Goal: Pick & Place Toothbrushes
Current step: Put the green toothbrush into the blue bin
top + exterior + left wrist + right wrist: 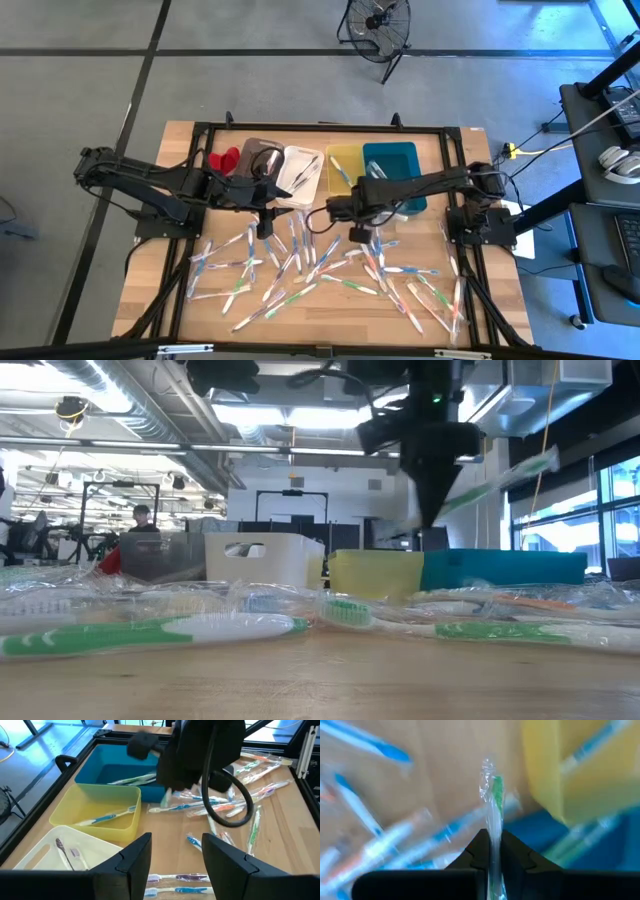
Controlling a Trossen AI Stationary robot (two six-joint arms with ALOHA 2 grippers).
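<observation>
We see a pale wood table (150,270) top, matt, visible grain. The toothbrushes (330,270) look plastic, each in clear, crinkly, glossy wrap. The yellow bin (95,810) and teal bin (107,770) read as smooth plastic with slight sheen. The left gripper (172,857) fingers (132,862) look matt black plastic. Table frame (320,127) is black metal.
</observation>
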